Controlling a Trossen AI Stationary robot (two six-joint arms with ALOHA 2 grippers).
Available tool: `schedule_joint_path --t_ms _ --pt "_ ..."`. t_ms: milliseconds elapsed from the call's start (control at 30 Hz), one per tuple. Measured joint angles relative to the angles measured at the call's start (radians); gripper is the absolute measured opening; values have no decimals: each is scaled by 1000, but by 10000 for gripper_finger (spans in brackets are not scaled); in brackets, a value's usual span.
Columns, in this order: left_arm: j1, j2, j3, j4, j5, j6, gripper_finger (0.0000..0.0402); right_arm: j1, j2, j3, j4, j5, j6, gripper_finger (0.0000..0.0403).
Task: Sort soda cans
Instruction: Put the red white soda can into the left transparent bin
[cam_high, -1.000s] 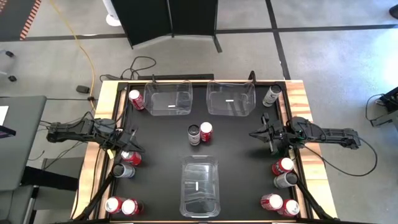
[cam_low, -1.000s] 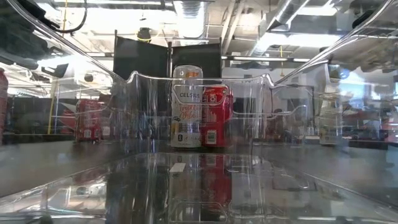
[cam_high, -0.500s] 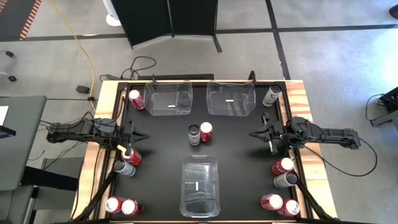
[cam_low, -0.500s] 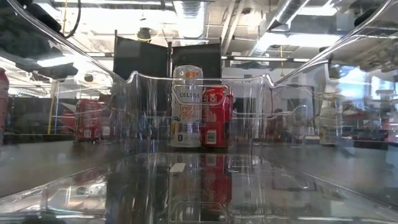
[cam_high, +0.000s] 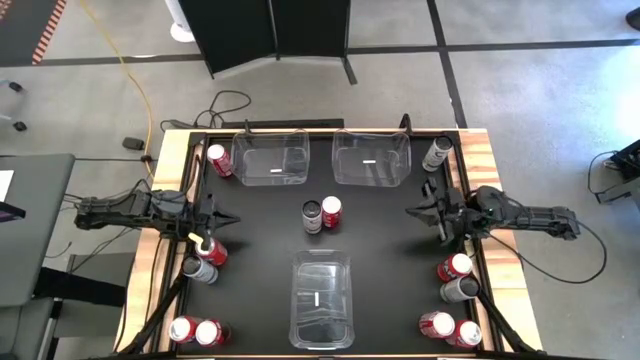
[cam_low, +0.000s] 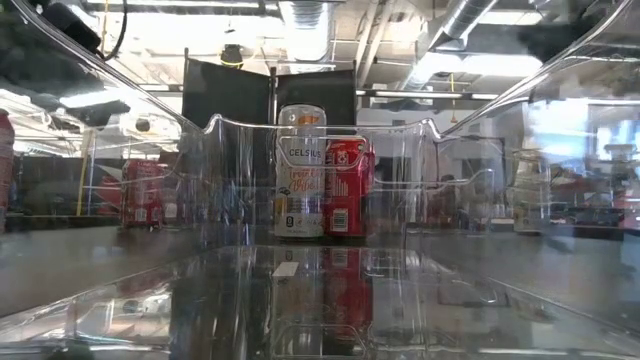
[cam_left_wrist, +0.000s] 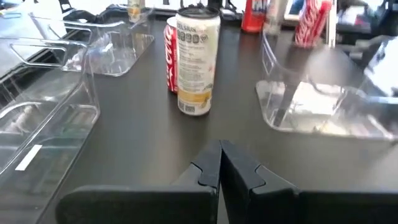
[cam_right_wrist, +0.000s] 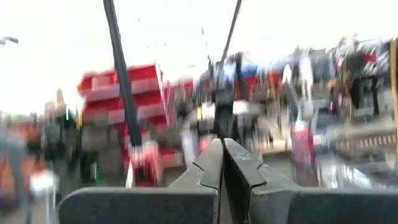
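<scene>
While nothing is held yet, the high view shows the left gripper (cam_high: 228, 217) with its fingers pressed together and empty, at the table's left side, pointing toward the middle. The right gripper (cam_high: 412, 212) mirrors it on the right, likewise closed on nothing. Between them, at the table's centre, a grey can (cam_high: 312, 215) and a red can (cam_high: 331, 211) stand touching. Other soda cans sit along both edges and in the far corners, and three clear bins (cam_high: 321, 297) hold nothing.

From the low view, seen through a bin wall, the centre pair stands upright: a pale printed can (cam_low: 300, 172) and a red can beside it (cam_low: 346, 187).

Looking from the left wrist view, the left gripper's fingers (cam_left_wrist: 210, 168) meet, and the same pair stands ahead, the pale can (cam_left_wrist: 197, 59) partly hiding the red one (cam_left_wrist: 171, 55).

Across in the right wrist view, the closed fingers (cam_right_wrist: 211, 163) show against a blur; no can is readable there.

My judgement: because the two cans touch, a finger reaching for one may nudge the other over, and a tall, light can would roll away.
</scene>
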Motion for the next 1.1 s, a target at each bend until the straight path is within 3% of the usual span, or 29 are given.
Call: schedule_joint_path --t_ms 267,467,600,700,867,1100 --pt "0 0 0 179 -44 -236 0 -34 0 2 474 120 55 33" --pt "0 0 0 330 -46 -308 0 -62 0 43 611 120 55 33" --pt "1 0 0 483 -127 -279 0 -67 4 76 584 120 102 33" --pt "1 1 0 585 -222 -265 0 -66 23 120 474 120 259 33" --pt "1 7 0 686 -245 -199 0 -67 97 210 280 124 476 33" --pt "1 36 0 701 -312 -208 0 -67 282 382 244 141 469 33"
